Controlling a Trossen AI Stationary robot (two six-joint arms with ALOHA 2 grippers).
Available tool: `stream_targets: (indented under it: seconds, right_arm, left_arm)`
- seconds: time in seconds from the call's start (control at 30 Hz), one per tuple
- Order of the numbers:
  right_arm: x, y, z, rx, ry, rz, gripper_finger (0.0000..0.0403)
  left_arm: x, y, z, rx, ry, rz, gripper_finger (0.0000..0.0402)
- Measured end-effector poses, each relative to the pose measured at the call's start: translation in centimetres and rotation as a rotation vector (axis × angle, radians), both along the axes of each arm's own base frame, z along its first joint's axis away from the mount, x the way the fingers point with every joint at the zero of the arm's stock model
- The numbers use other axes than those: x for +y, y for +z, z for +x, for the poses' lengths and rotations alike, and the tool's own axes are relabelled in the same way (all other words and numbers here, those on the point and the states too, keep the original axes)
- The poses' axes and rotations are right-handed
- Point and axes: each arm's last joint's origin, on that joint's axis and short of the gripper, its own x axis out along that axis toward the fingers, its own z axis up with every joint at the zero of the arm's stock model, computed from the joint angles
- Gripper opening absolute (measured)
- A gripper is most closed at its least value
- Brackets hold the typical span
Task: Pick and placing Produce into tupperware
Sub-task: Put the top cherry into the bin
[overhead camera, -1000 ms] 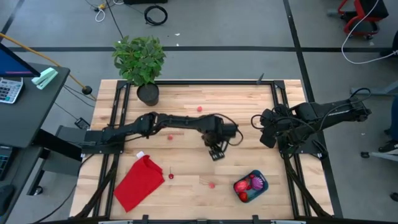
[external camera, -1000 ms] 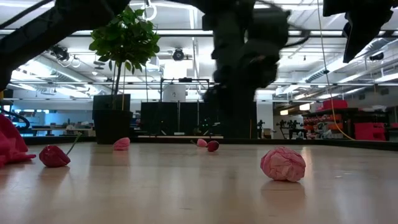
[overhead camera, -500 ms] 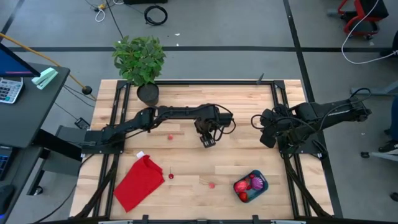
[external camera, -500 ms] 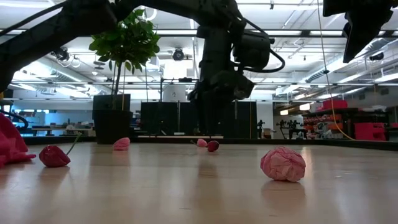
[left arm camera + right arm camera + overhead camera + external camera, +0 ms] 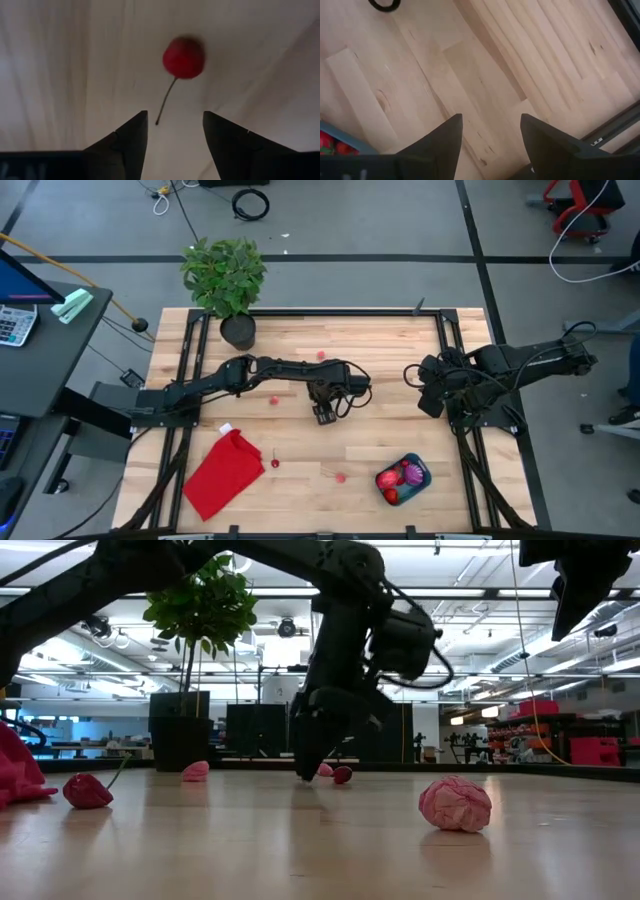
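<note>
**A:** What surrounds the working arm?

**B:** The left gripper [image 5: 323, 416] hangs low over the middle of the light wooden bench [image 5: 380, 355], its two dark fingers [image 5: 125, 142] spread apart with nothing between them. Its wrist camera looks down on a small red toy cherry with a thin stem [image 5: 183, 56] lying on the wood just ahead of the fingertips, not touching them. A green potted plant [image 5: 226, 280] stands at the far left corner. A flat red cloth [image 5: 222, 471] lies near the front left edge, with another small red stemmed fruit [image 5: 274, 463] just beside it.

**A:** And the container?

**B:** The small teal-blue rectangular plastic tub [image 5: 403, 480] sits near the front right corner, holding red and purple pieces. A pink crinkled toy piece [image 5: 456, 804] lies on the bench between cloth and tub. More small pink pieces [image 5: 320, 355] lie toward the far edge.

**A:** The other arm?

**B:** The right gripper [image 5: 490, 135] waits over the right edge, fingers apart and empty.

**A:** Anything hard to make out?

**B:** From table height the left arm blocks part of the far bench, and the cloth is cut off at the frame's edge. The tub's contents are too small to name individually.
</note>
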Motion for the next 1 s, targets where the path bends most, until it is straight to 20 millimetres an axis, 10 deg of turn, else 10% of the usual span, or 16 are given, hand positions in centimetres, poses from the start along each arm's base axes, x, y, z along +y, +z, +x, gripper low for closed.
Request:
stream_targets:
  seconds: [0.57, 1.0]
  right_arm:
    - [0.0, 0.0, 0.1, -0.015, 0.0, 0.003, 0.0211]
    - [0.1, 0.1, 0.4, -0.044, -0.001, 0.008, 0.0211]
  left_arm:
    - [0.1, -1.1, -0.1, -0.004, -0.017, 0.001, 0.0135]
    - [-0.4, -0.3, 0.7, -0.063, -0.025, 0.024, 0.0009]
